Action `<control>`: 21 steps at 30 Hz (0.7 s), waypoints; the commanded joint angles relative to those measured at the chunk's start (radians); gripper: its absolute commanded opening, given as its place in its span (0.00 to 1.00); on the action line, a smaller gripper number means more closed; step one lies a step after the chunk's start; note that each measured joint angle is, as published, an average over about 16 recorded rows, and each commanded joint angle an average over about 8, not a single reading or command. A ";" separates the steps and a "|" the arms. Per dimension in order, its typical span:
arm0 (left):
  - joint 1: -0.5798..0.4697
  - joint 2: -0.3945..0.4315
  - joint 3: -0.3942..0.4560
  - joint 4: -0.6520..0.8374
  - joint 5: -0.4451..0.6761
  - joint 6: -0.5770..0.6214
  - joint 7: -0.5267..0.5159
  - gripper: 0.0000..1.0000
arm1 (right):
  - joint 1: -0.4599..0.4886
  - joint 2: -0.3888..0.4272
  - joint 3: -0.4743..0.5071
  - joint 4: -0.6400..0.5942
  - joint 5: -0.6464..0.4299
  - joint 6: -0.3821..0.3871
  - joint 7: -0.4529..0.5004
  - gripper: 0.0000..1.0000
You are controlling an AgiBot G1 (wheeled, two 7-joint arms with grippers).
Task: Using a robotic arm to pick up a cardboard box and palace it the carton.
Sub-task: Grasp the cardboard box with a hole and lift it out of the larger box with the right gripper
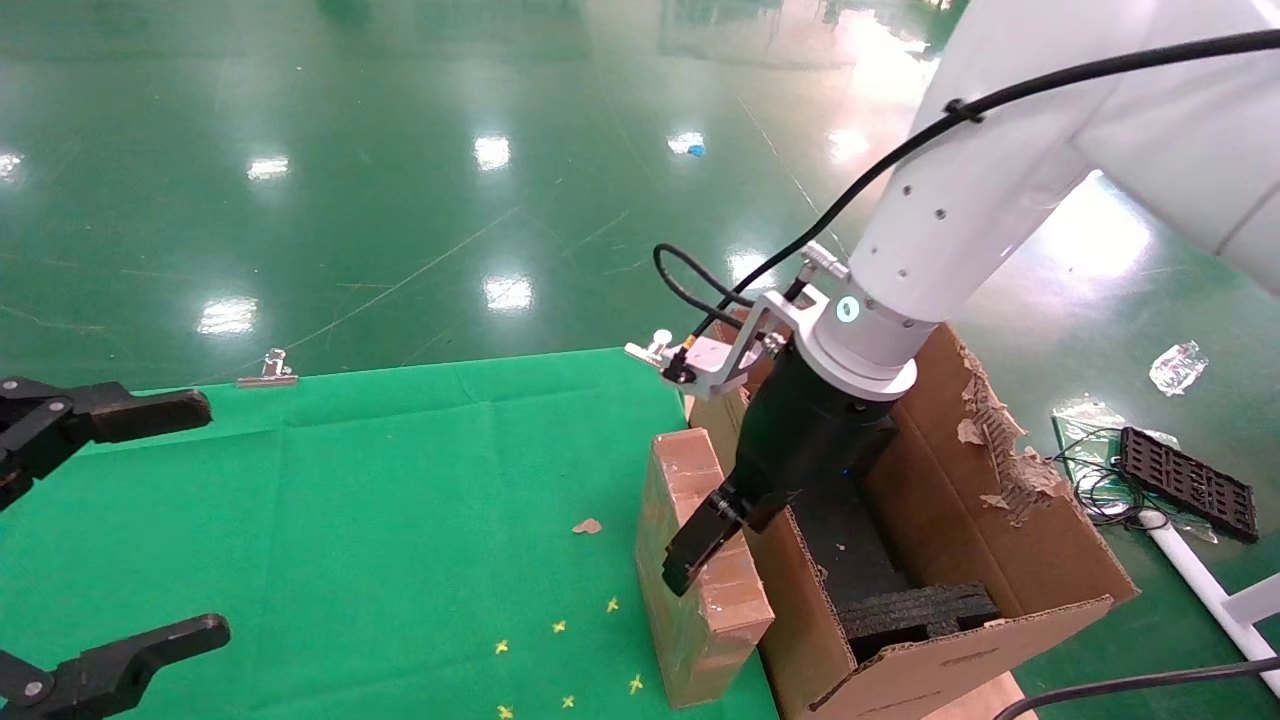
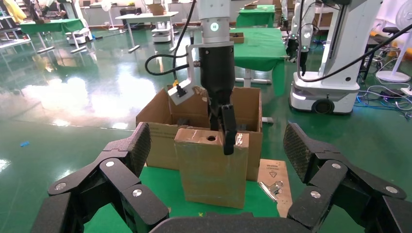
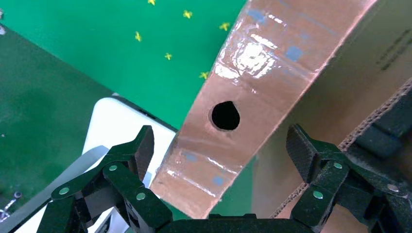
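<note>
Since the cardboard box (image 1: 700, 570) stands on edge at the green table's (image 1: 400, 480) right edge against the carton (image 1: 1000, 540), our right gripper (image 1: 705, 545), fingers spread astride its long top edge, is nearer.

No text, brand or number can be read anywhere; faint print on the carton (image 3: 384, 53) wall is too blurred to make out; a triangular warning sign stands on a brown card (image 2: 273, 175) beside it.
</note>
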 commanded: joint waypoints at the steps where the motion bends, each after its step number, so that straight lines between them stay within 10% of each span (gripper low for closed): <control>1: 0.000 0.000 0.000 0.000 0.000 0.000 0.000 1.00 | -0.008 -0.017 -0.018 -0.033 0.007 0.004 0.005 1.00; 6: 0.000 0.000 0.000 0.000 0.000 0.000 0.000 0.87 | -0.018 -0.042 -0.038 -0.064 0.010 0.011 -0.004 0.61; 11: 0.000 0.000 0.001 0.000 -0.001 0.000 0.000 0.29 | -0.017 -0.057 -0.055 -0.069 -0.005 0.024 -0.001 0.04; 15: 0.000 0.000 0.001 0.000 -0.001 0.000 0.001 0.01 | -0.016 -0.060 -0.063 -0.060 -0.019 0.039 0.010 0.00; 21: 0.000 -0.001 0.002 0.000 -0.001 -0.001 0.001 0.00 | -0.021 -0.054 -0.068 -0.044 -0.029 0.057 0.022 0.00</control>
